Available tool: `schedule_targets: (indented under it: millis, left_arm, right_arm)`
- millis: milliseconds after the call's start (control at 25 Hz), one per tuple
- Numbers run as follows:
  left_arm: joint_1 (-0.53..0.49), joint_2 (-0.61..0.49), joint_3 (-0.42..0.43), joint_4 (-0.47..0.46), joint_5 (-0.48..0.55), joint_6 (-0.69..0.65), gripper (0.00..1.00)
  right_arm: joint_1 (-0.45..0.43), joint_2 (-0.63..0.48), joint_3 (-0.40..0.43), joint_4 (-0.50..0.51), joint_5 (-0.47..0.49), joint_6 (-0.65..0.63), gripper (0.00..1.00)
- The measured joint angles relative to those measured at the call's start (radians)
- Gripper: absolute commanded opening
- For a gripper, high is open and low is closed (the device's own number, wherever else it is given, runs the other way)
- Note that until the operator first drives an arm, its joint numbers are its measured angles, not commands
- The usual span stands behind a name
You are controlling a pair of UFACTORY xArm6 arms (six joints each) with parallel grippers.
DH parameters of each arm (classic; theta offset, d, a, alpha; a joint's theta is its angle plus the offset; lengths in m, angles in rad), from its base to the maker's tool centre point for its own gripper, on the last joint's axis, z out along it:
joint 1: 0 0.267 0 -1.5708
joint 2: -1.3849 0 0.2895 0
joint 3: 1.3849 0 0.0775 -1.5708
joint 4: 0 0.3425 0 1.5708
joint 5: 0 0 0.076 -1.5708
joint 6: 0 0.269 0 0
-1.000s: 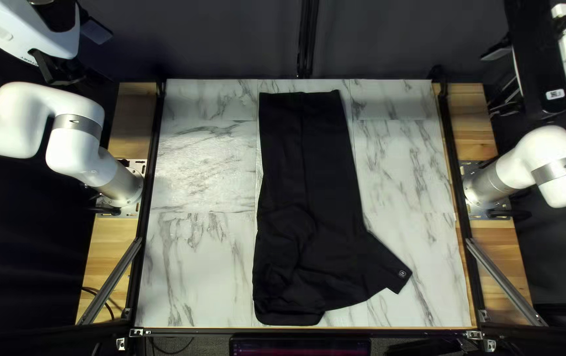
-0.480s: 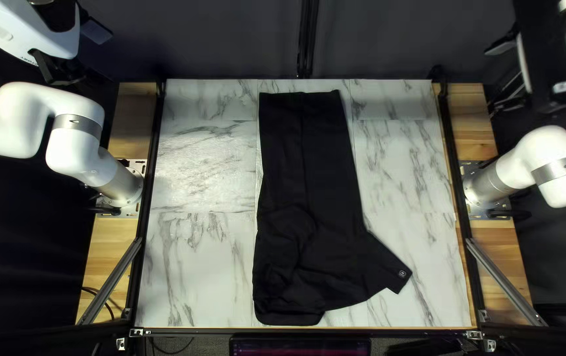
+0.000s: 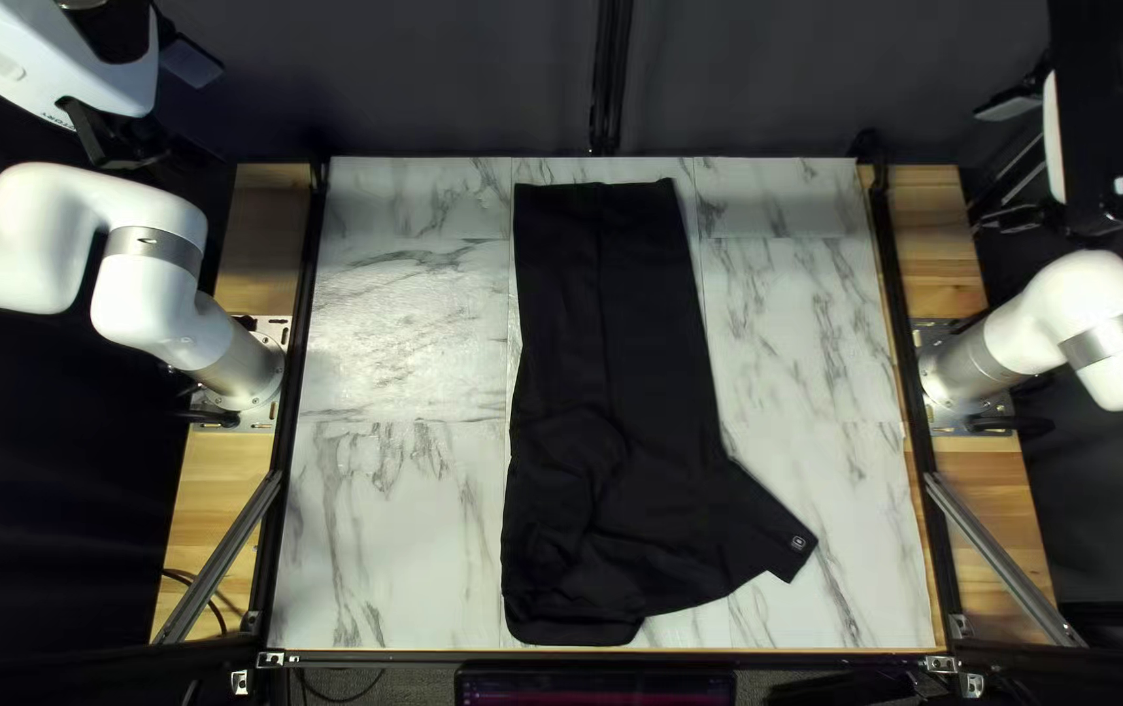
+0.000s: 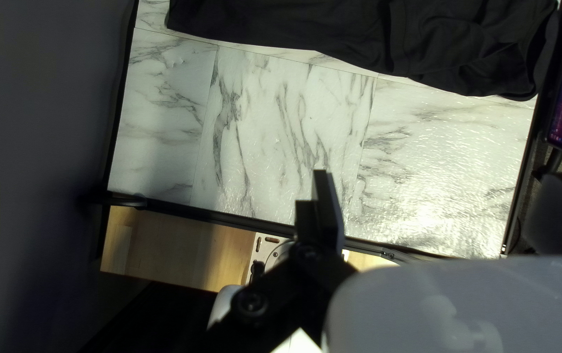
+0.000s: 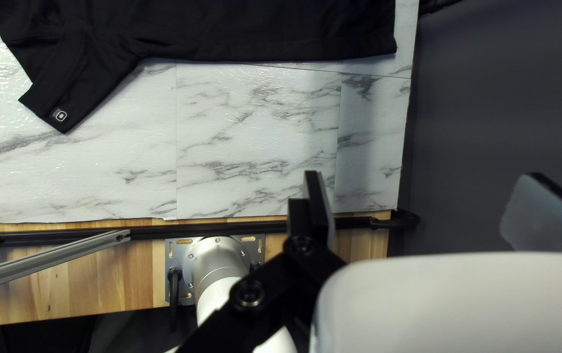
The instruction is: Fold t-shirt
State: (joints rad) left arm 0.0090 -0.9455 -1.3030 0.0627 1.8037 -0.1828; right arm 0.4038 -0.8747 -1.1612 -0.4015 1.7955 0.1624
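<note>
The right gripper (image 5: 425, 176) stands wide open, its two black fingers well apart and nothing pinched between them; ahead of it I can see bare marbled tabletop (image 3: 823, 301), with the black T-shirt (image 3: 614, 353) beyond. The left gripper (image 4: 442, 180) is spread the same way, holding nothing, and the shirt lies past the stretch of tabletop in front of it too. Both grippers are clear of the cloth, and from where I'm standing the left arm (image 3: 58, 235) and right arm (image 3: 1098, 327) are drawn up over their own sides. The shirt runs lengthwise down the middle, its hem (image 3: 594, 186) close to the far edge and its bunched, rumpled end near the close edge. One short sleeve (image 3: 764, 523), with a small pale tag (image 3: 798, 543) by its cuff, sticks out toward the close right corner of the top left view. A long line down the body looks to me like the edge of a side already turned in, so I'd call this partway through: one side over, the other side and its sleeve to go. I'd expect the left gripper to come down next on the shirt near its hem, without dragging the layer underneath; the rumpled end may want smoothing first.
</note>
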Motion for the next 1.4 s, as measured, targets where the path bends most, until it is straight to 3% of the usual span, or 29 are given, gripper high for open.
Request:
schedule_targets:
  millis: [280, 360, 560, 760, 920, 1080, 1160, 1400]
  left_arm:
    - [0.004, -0.001, 0.004, -0.004, -0.002, 0.003, 1.00]
    - [0.032, 0.001, 0.043, -0.025, -0.045, 0.025, 1.00]
    - [0.119, 0.073, 0.245, -0.146, -0.356, 0.142, 1.00]
    - [0.170, 0.323, 0.354, -0.301, -0.694, 0.305, 1.00]
    - [0.182, 0.619, 0.341, -0.440, -0.903, 0.504, 1.00]
    - [0.229, 0.871, 0.238, -0.559, -0.991, 0.782, 1.00]
    - [0.249, 0.933, 0.196, -0.594, -1.006, 0.854, 1.00]
    - [0.253, 0.944, 0.189, -0.603, -1.010, 0.872, 1.00]
  right_arm:
    - [0.000, 0.000, 0.000, 0.000, 0.000, 0.000, 1.00]
    - [0.000, 0.000, 0.000, 0.000, 0.000, 0.000, 1.00]
    - [0.000, 0.000, 0.000, 0.000, 0.000, 0.000, 1.00]
    - [0.000, 0.000, 0.000, 0.000, 0.000, 0.000, 1.00]
    - [0.000, 0.000, 0.000, 0.000, 0.000, 0.000, 1.00]
    - [0.000, 0.000, 0.000, 0.000, 0.000, 0.000, 1.00]
    - [0.000, 0.000, 0.000, 0.000, 0.000, 0.000, 1.00]
    - [0.000, 0.000, 0.000, 0.000, 0.000, 0.000, 1.00]
